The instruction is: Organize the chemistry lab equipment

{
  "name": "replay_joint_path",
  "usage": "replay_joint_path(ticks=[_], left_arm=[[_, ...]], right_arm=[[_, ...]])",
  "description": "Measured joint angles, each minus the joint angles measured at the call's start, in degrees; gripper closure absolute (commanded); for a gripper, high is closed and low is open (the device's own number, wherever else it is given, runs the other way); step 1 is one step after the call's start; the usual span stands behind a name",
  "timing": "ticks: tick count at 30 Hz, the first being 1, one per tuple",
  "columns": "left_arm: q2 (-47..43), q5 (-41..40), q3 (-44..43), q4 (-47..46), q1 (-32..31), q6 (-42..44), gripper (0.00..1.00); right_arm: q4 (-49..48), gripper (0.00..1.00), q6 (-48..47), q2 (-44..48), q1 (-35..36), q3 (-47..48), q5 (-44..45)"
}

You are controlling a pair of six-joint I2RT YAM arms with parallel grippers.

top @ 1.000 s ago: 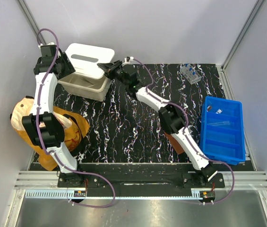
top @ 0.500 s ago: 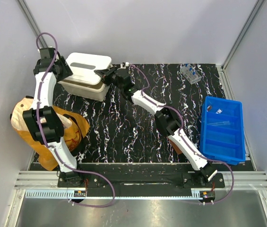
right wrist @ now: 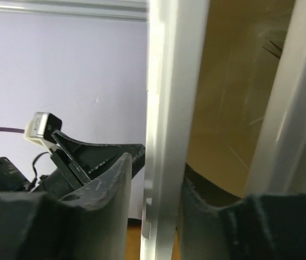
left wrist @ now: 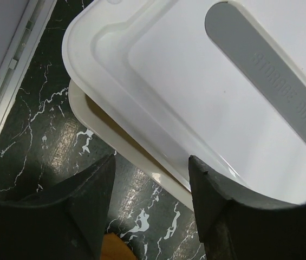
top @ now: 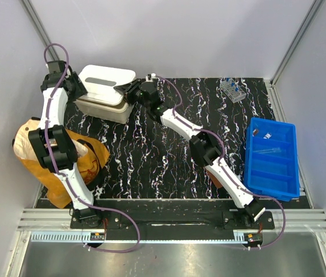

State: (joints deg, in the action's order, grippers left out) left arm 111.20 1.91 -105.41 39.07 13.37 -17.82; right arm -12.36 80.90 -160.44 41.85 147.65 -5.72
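A cream storage box stands at the back left with its white lid lying on top. My right gripper is at the lid's right edge. In the right wrist view the lid edge runs between the fingers of that gripper, with a gap on the left side. My left gripper is open at the box's left corner. Its fingers hover over the table beside the box rim, and nothing is between them. A small clear tube rack stands at the back right.
A blue divided bin with a few small items sits at the right edge. An orange and cream cloth bag lies beneath the left arm. Grey walls close in the back and both sides.
The lid has shifted left and down onto the box, hiding its inside. Both grippers moved down with it. The right jaws have widened off the lid edge.
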Motion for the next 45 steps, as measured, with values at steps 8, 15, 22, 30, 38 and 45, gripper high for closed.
replay_joint_path(ticks=[8,15,22,30,38,45], left_arm=[[-0.02,-1.55,0.00,0.39,-0.07,-0.20,0.41],[-0.50,-3.82,0.00,1.73,-0.07,-0.17,0.41],[-1.70,-7.45,-0.35,3.78,-0.07,-0.07,0.41],[-1.70,-7.39,-4.22,4.09,-0.15,0.02,0.40],[-1.42,-5.77,-7.02,3.52,-0.24,0.87,0.39],[0.00,-4.39,-7.52,3.26,-0.24,1.11,0.39]], right_arm=[[5.09,0.53,-4.98,3.54,0.00,-2.45,-1.84],[8.39,0.50,-6.54,5.92,0.00,-4.59,-2.56],[10.78,0.67,-7.76,6.54,0.00,-4.74,-4.09],[10.71,0.74,-7.32,7.39,0.00,-4.74,-5.77],[10.03,0.84,-7.21,8.81,0.00,-6.47,-7.50],[5.88,0.81,-5.90,9.73,-0.22,-10.67,-8.39]])
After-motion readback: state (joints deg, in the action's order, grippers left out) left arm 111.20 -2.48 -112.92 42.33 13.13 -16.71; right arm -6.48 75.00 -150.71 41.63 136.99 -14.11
